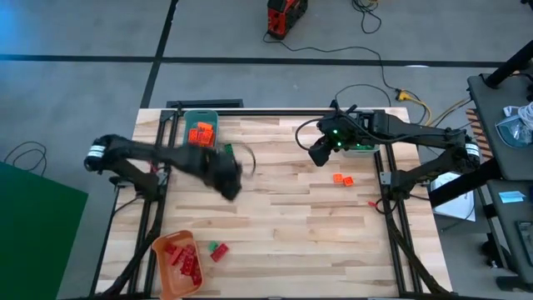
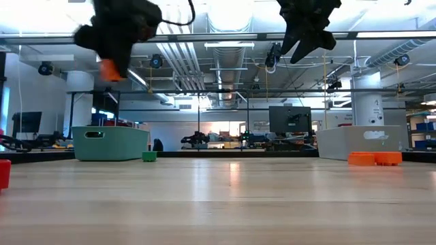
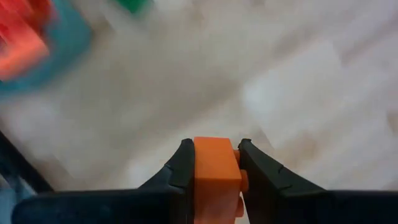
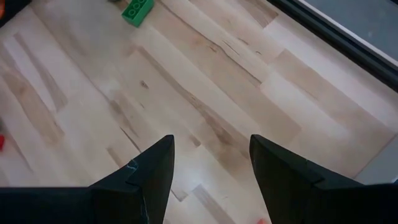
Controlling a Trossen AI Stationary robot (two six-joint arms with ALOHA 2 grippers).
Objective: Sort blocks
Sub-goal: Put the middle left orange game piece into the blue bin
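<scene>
Holding: my left gripper (image 3: 214,163) is clamped on an orange block (image 3: 216,177), its two fingers (image 3: 177,171) pressed against either side; in the low view I see the same block (image 2: 109,69) hanging well above the table (image 1: 283,217).
Left arm position: from overhead the left gripper (image 1: 226,179) sits over the left half of the table, near the teal bin (image 1: 201,117) at the far edge; it is blurred in that view.
Teal bin contents: I count several orange blocks (image 1: 201,133) inside; the exact number I cannot tell.
Green block by teal bin: one green block (image 1: 226,149) lies on the wood just beside the bin, also seen low (image 2: 148,156).
Right gripper: my right gripper (image 4: 211,165) is spread wide with nothing between the fingers, raised over bare wood; overhead it (image 1: 319,153) is near the grey bin (image 1: 363,147) at the far right.
Loose orange pair: two orange blocks (image 1: 342,178) rest together on the table, near the right gripper.
Orange bin: it (image 1: 160,247) stands at the near left corner with red blocks (image 1: 185,260) in it.
Beside orange bin: a green block (image 1: 213,247) and a red block (image 1: 221,253) lie touching, just next to it.
</scene>
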